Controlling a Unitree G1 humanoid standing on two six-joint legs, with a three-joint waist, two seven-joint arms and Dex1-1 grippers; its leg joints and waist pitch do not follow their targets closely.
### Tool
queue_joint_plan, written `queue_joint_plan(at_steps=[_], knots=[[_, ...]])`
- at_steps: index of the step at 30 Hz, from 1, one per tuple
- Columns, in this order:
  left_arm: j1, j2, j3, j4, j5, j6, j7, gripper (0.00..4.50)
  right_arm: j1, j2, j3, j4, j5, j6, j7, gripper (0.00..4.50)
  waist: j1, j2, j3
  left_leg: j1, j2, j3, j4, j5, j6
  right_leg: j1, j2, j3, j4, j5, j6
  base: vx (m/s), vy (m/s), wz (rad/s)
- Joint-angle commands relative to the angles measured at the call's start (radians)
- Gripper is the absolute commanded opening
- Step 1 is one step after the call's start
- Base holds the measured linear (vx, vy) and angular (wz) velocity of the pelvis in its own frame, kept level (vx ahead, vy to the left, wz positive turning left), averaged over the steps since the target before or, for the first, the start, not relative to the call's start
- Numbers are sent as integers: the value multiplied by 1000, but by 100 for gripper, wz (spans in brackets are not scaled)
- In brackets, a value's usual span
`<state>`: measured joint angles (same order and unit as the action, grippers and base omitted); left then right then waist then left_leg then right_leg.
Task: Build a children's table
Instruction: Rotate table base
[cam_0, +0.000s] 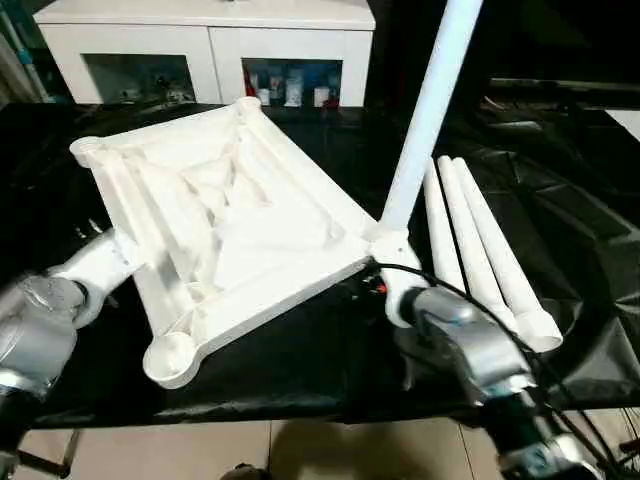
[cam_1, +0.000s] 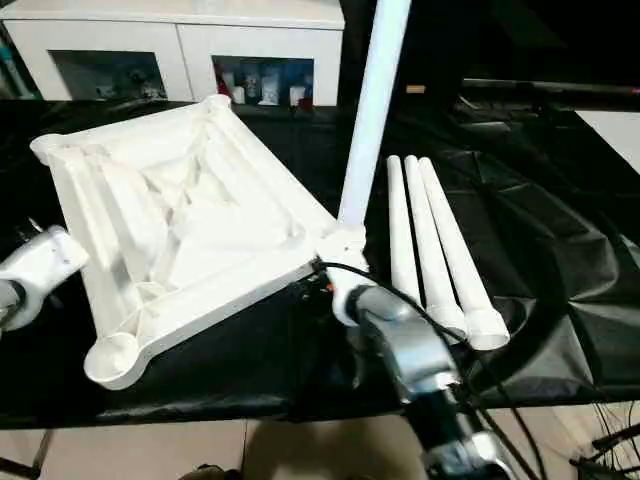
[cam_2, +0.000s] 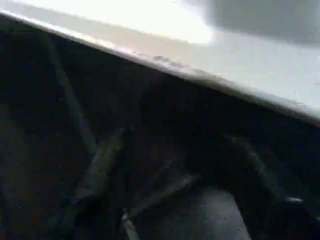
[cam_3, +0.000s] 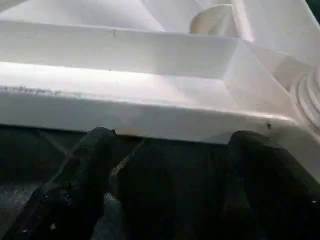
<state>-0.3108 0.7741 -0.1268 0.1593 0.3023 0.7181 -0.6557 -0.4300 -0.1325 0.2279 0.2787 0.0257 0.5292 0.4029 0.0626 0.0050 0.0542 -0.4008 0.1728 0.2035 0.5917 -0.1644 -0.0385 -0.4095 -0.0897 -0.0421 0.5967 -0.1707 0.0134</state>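
Note:
The white tabletop (cam_0: 250, 210) lies upside down on the black-covered table, ribbed underside up. One white leg (cam_0: 425, 120) stands in its near right corner socket (cam_0: 388, 243), leaning a little to the right. Three more legs (cam_0: 480, 250) lie side by side to the right of it. My right gripper (cam_3: 172, 137) is open, its black fingers (cam_3: 97, 145) spread against the tabletop's near rim beside that socket, with nothing between them. My left gripper (cam_0: 128, 252) is at the tabletop's left edge, and the left wrist view looks at the rim (cam_2: 225, 65) from below.
A white cabinet with glass doors (cam_0: 210, 40) stands behind the table. The black cover (cam_0: 300, 360) is wrinkled on the right, and the table's front edge is close below my arms. The other corner sockets (cam_0: 168, 355) hold nothing.

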Motion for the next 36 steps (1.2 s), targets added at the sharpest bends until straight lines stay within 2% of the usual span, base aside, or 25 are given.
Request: queue_joint_plan(at_steps=[1, 2, 6, 8, 10, 13, 14, 16, 22, 23, 26, 29, 30, 31, 32, 33, 34, 35, 36], knots=[[19, 9, -34, -35, -24, 27, -50, 340, -26, 7, 3, 44, -14, -30, -17, 391, 0, 20, -66, 40, 50, -34, -86, -296, -51, 28, -48, 36, -52, -168, -211, 0, 0, 0], [22, 12, -39, -38, -24, 28, -55, 359, -31, 10, 4, 53, -15, -35, -17, 391, -1, 20, -66, 42, 51, -34, -86, -307, -54, 26, -49, 37, -53, -178, -209, 0, 0, 0], [31, 7, -42, -58, -43, 25, -74, 368, -63, 32, 2, 110, -15, -68, -7, 391, -6, 17, -63, 41, 50, -36, -88, -349, -61, 26, -50, 39, -57, -234, -196, 0, 0, 0], [35, -7, -36, -95, -79, 34, -103, 404, -87, 42, 7, 153, -15, -99, 5, 391, -7, 17, -63, 42, 49, -37, -87, -358, -62, 26, -50, 39, -59, -250, -194, 0, 0, 0], [42, -13, -40, -138, -113, 31, -143, 405, -104, 49, 14, 189, -14, -126, 21, 391, -6, 18, -64, 44, 51, -37, -86, -355, -61, 25, -52, 39, -59, -249, -203, 0, 0, 0], [56, -24, -46, -214, -167, 27, -210, 445, -131, 61, 22, 250, -14, -172, 48, 391, -5, 19, -65, 42, 51, -35, -85, -341, -59, 26, -50, 38, -55, -224, -215, 0, 0, 0], [59, -32, -50, -248, -194, 40, -235, 447, -141, 67, 27, 276, -15, -190, 60, 391, -4, 20, -65, 44, 51, -34, -84, -340, -59, 24, -49, 39, -55, -216, -218, 0, 0, 0], [62, -37, -58, -280, -220, 44, -263, 449, -152, 72, 37, 306, -20, -217, 74, 391, -6, 20, -65, 40, 50, -34, -84, -331, -55, 29, -47, 38, -51, -194, -224, 0, 0, 0], [71, -52, -92, -331, -257, 45, -308, 449, -167, 82, 60, 363, -31, -279, 115, 391, -9, 16, -66, 40, 50, -33, -82, -319, -42, 32, -46, 38, -52, -193, -227, 0, 0, 0], [65, -86, -122, -334, -263, 32, -306, 449, -161, 83, 68, 361, -23, -302, 152, 391, -9, 16, -66, 40, 50, -32, -82, -320, -40, 32, -46, 38, -51, -196, -226, 0, 0, 0], [53, -126, -147, -330, -264, 22, -293, 449, -151, 81, 74, 349, -21, -320, 171, 391, -6, 19, -65, 41, 52, -33, -83, -331, -42, 31, -46, 39, -53, -212, -220, 0, 0, 0], [44, -158, -157, -320, -262, 13, -279, 449, -152, 78, 71, 351, -31, -339, 160, 391, -7, 16, -65, 41, 51, -33, -83, -348, -45, 30, -47, 39, -56, -233, -217, 0, 0, 0], [26, -209, -168, -288, -246, -17, -239, 449, -149, 66, 54, 322, -39, -339, 121, 391, -8, 15, -64, 39, 51, -34, -83, -352, -45, 32, -47, 39, -56, -241, -215, 0, 0, 0], [26, -211, -168, -286, -245, -18, -237, 449, -149, 65, 53, 320, -40, -338, 119, 391, -4, 15, -65, 44, 50, -32, -80, -350, -47, 28, -46, 39, -58, -246, -209, 0, 0, 0], [15, -241, -170, -262, -234, -37, -208, 449, -145, 54, 39, 287, -43, -318, 90, 391, -6, 11, -64, 43, 51, -31, -82, -349, -45, 29, -44, 41, -60, -247, -207, 0, 0, 0], [10, -252, -170, -252, -230, -44, -195, 449, -143, 47, 33, 271, -46, -303, 78, 391, -2, 11, -65, 41, 50, -32, -81, -342, -45, 31, -46, 40, -59, -251, -201, 0, 0, 0], [1, -272, -169, -231, -222, -59, -167, 449, -138, 33, 20, 232, -51, -266, 54, 391, -4, 9, -65, 36, 48, -34, -82, -326, -43, 36, -44, 39, -57, -250, -191, 0, 0, 0], [-22, -308, -164, -178, -198, -100, -100, 449, -119, -6, -9, 116, -60, -140, 17, 391, -4, 9, -63, 37, 47, -33, -83, -326, -41, 35, -40, 39, -60, -255, -182, 0, 0, 0], [-30, -318, -163, -159, -191, -119, -74, 449, -112, -23, -21, 67, -62, -83, 12, 391, 2, 7, -67, 44, 48, -32, -79, -321, -40, 32, -40, 41, -60, -249, -168, 0, 0, 0]])
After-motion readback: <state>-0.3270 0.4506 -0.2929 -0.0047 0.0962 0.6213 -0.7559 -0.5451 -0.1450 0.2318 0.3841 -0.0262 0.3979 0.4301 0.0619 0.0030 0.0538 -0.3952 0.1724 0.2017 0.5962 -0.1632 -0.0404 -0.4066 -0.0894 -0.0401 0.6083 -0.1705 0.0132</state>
